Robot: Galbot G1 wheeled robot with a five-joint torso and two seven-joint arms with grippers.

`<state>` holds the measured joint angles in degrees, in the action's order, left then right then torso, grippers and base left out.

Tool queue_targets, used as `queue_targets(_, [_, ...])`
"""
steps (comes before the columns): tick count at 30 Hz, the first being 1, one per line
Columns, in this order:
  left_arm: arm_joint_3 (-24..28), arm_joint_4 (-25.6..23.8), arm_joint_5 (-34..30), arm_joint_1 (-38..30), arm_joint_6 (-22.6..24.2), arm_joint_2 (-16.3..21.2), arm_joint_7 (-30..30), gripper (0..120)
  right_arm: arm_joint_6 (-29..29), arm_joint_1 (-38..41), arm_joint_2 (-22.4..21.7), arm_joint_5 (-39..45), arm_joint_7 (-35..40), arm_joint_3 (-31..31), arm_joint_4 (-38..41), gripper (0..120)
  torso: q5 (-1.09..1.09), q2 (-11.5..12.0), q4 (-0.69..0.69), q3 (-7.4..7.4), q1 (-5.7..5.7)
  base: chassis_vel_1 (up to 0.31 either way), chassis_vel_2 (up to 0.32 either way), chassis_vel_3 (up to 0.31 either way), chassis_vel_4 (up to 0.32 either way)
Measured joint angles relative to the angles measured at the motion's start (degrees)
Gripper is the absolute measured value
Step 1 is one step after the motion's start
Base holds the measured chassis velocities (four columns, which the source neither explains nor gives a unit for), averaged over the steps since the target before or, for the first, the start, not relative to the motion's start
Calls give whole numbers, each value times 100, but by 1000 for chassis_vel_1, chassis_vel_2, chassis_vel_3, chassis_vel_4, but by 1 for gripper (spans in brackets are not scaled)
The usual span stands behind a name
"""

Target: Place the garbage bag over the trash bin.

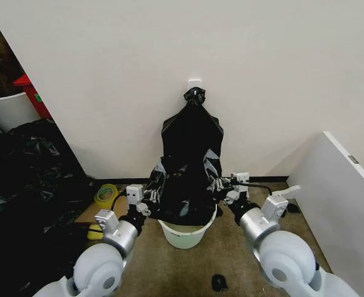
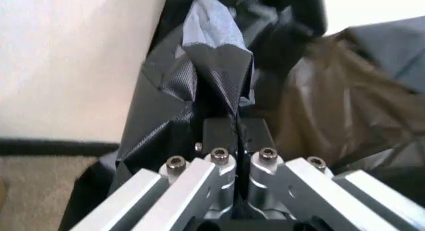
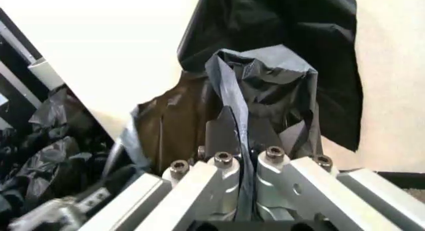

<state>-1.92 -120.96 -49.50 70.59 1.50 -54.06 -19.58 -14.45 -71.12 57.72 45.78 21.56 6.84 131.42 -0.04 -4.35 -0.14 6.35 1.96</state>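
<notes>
Garbage bag (image 1: 191, 167) hung from wall hook, hem draped into trash bin (image 1: 186, 233) on floor. Left gripper (image 1: 149, 199) and right gripper (image 1: 222, 185) each clamped on bag edge, either side. Step: spreading mouth. Next: likely stretch hem over rim.

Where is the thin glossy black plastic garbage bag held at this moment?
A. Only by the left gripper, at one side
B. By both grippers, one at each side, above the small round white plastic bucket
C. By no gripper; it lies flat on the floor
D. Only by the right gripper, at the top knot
B: the left gripper and the right gripper each pinch a side of the thin glossy black plastic garbage bag, which hangs over the small round white plastic bucket; the fingers are shut on plastic.
</notes>
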Motion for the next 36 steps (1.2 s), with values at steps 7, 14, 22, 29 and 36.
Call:
queue_targets(7, [338,520,87,-125,-26,-421,-1,0,29,-429,258,-453,88,-20,-324,0,2,0,0,0,0,0,0,0,0])
queue_targets(14, [325,742,-269,-220,144,-584,-284,0,-320,-452,521,-198,583,-102,-674,0,0,0,-1,0,0,0,0,0,0])
queue_targets(22, [164,465,-339,194,321,-469,-534,0,-876,-700,487,30,1002,-71,-357,0,-2,0,0,-1,0,0,0,0,0])
queue_targets(29, [-133,57,-291,589,557,-253,-780,0,-1496,-877,485,163,1635,-48,-368,0,0,0,0,-1,0,0,0,0,0])
queue_targets(36, [-260,-24,-274,726,662,-121,-899,0,-1863,-854,536,405,1962,-69,-469,0,-1,0,0,-1,0,0,0,0,0])
